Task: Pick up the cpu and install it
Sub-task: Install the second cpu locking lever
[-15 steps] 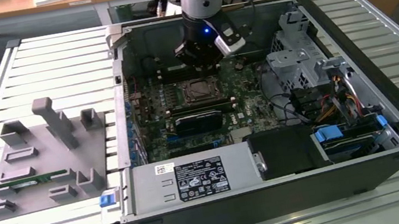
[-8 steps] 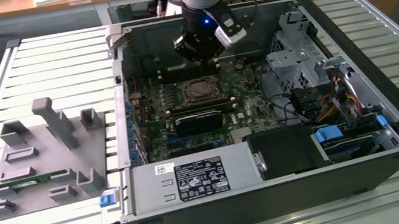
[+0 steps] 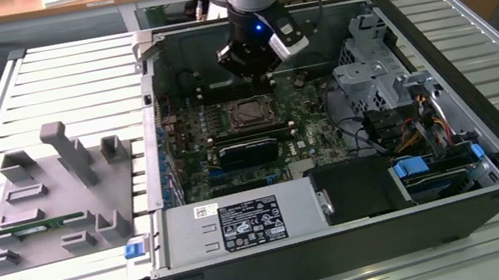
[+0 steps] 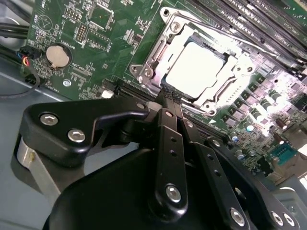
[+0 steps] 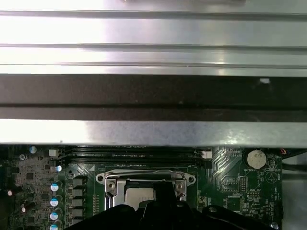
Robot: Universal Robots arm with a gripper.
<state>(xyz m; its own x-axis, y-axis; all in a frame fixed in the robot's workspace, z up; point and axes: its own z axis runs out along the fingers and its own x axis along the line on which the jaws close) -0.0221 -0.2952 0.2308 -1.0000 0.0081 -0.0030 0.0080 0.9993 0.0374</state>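
You're seeing the gripper (image 4: 171, 98) hovering w/ fingers pinched together, holding nothing, over the cpu (image 4: 199, 64) sitting in its socket (image 4: 148, 72).

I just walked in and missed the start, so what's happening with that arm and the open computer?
The arm's gripper hangs inside the open computer case, just above the motherboard's socket. The cpu lies in that socket, inside its metal frame. The fingers are shut together and hold nothing.
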